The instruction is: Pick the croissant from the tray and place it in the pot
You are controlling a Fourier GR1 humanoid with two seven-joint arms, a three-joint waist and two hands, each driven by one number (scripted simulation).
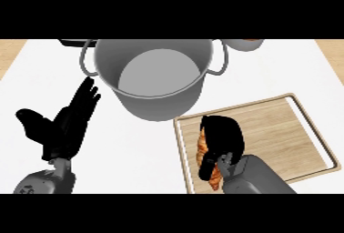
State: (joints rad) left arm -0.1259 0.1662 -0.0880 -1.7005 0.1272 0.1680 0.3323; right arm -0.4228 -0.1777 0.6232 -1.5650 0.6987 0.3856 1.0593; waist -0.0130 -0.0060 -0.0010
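Under the right robot hand (224, 136), curled over and apparently pinching it: the croissant (201, 145), lying on the wooden tray (289, 136). Beyond that hand, up and to its left: the grey pot (161, 105). Far left, over the table (134, 154): left robot hand (67, 127), spread, resting.

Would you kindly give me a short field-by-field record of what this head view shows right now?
pot: grey, two handles, nothing visible inside, at the far middle of the counter
tray: wooden, near and right of the pot
croissant: at the tray's left part, mostly hidden by the right hand
right hand: over the croissant, fingers curled round it
left hand: open, resting left of the pot, holding nothing
task state: croissant not yet in the pot
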